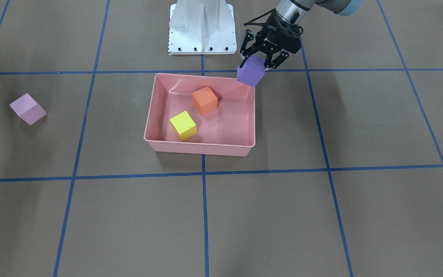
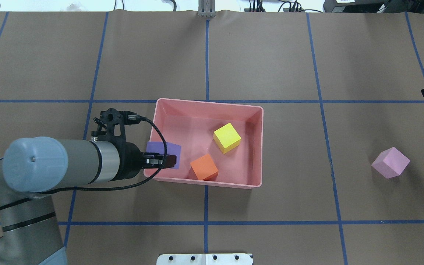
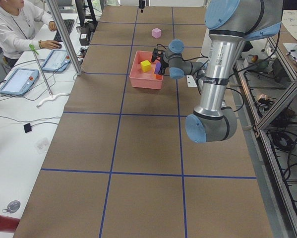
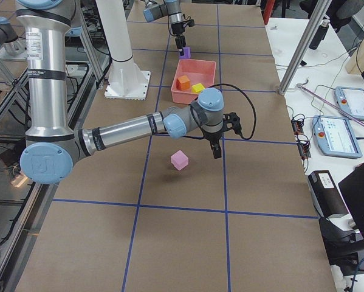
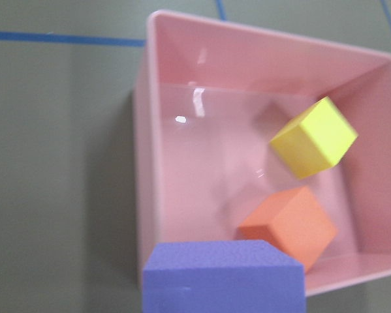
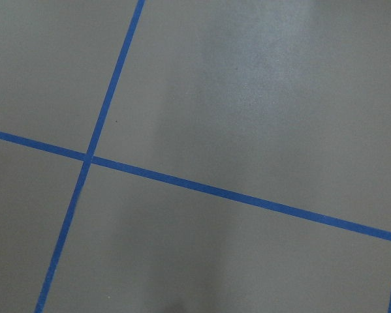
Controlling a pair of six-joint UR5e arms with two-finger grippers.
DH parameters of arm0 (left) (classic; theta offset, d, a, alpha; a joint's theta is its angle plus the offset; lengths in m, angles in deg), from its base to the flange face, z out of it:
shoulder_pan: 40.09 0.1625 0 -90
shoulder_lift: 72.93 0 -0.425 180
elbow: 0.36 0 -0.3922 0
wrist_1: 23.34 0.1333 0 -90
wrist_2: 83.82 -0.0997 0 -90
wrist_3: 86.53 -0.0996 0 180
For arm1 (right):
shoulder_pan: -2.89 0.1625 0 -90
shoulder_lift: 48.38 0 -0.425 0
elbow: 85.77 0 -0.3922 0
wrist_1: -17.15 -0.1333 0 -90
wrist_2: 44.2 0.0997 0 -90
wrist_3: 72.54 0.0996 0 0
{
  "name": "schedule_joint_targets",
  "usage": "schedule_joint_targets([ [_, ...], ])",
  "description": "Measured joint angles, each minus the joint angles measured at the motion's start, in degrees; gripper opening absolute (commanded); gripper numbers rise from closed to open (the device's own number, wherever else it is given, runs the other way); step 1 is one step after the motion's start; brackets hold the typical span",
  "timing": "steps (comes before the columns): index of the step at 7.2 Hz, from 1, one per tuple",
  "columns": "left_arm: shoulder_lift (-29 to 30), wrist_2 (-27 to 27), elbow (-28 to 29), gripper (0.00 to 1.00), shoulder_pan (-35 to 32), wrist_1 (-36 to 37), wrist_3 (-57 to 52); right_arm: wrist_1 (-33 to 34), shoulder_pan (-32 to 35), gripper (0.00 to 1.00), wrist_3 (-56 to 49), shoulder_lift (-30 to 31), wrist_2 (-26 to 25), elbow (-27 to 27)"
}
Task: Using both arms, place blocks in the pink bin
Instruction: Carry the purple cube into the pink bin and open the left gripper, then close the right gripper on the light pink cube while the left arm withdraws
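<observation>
Blocks of two colours already lie inside the pink bin [image 1: 200,148], which sits near the middle of the desk [image 1: 321,215]: the orange block [image 1: 205,100] is toward the robot's edge of the desk and the yellow block [image 1: 183,125] toward the operators' edge, close together with a small gap between them. The left gripper [image 1: 258,63] reaches in from the desk's left end and is clamped on the purple block [image 1: 250,72], its fingers pressing on opposite faces. The block hangs tilted above the bin's corner that faces the robot's edge and the left end, partly over the rim and partly over the inside; whether it touches the rim cannot be told. The light pink block [image 1: 28,109] rests on bare desk well apart from the bin, toward the right end, askew to the blue tape lines [image 1: 204,215]. The right gripper [image 4: 217,145] hangs pointing down near that block, on its side toward the operators' edge and apart from it; its jaws are wide open. The right wrist view shows only brown desk surface crossed by tape
</observation>
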Motion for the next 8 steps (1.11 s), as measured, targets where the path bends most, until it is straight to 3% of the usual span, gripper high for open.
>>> schedule_joint_targets([
  [3,3.1,2.1,2.8,1.0,-4.1,3.2,-1.6,-3.7,-0.4,1.0,2.1,0.3,0.1,1.4],
  [6,-0.4,12.3,0.8,1.0,-15.8,13.0,-20.9,-13.7,-6.6,1.0,3.0,3.9,-0.1,1.6],
  [8,-3.7,15.6,1.2,1.0,-21.7,13.8,-31.3,-19.0,-14.3,1.0,2.9,7.0,-5.9,1.3],
])
